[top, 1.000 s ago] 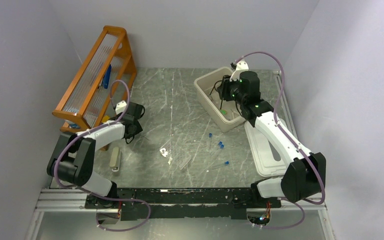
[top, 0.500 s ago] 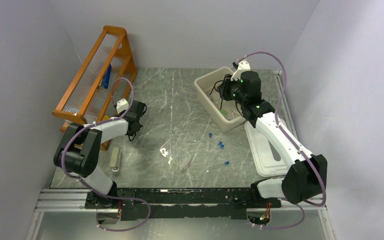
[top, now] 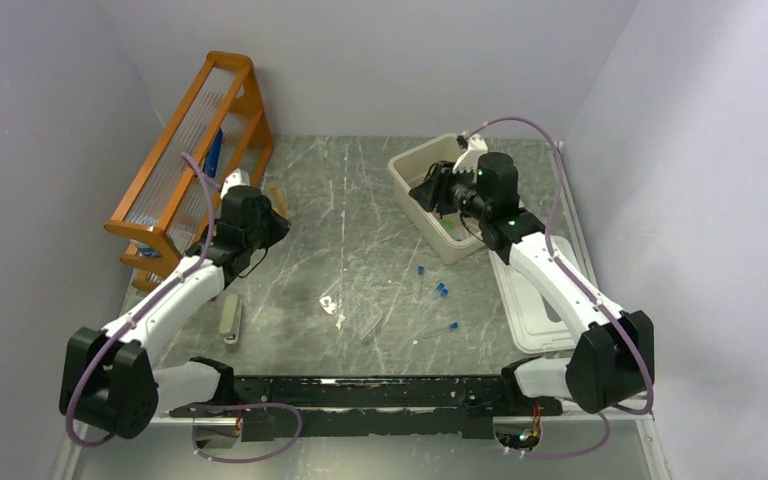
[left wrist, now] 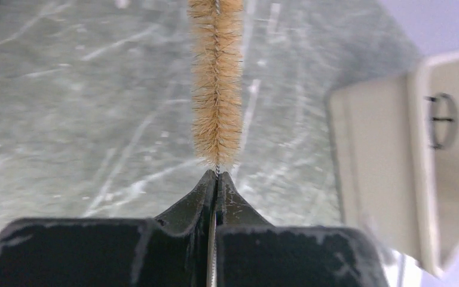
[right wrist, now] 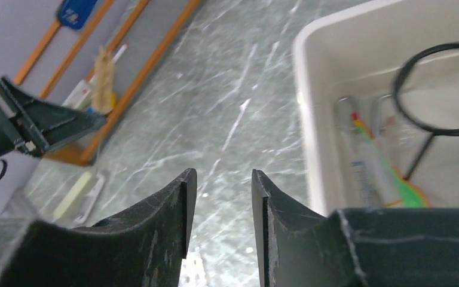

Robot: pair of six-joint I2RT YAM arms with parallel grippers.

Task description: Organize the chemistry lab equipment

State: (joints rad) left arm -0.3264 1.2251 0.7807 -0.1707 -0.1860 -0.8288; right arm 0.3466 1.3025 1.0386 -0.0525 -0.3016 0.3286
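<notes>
1. The left pincer is shut tight on the thin wire stem of a brush.
2. The brush has tan bristles. It sticks straight out past the fingertips, up in the air above the gray worktop.
3. In the top view, this pincer and its brush are just beside the orange rack, at the back left.
4. The right pincer is open, with a small gap between its two fingers. It holds nothing.
5. It hangs at the left edge of the white bin, at the back right.
6. Inside the bin lie a black wire ring with a stem and a green-handled tool.
7. Tiny blue-capped pieces lie loose on the worktop, in front of the bin.
8. Clear tubes lie near the middle, next to a small white piece.
9. A tan block lies on the left side, near the left arm.
10. The bin's white lid lies flat on the right, under the right arm.
</notes>
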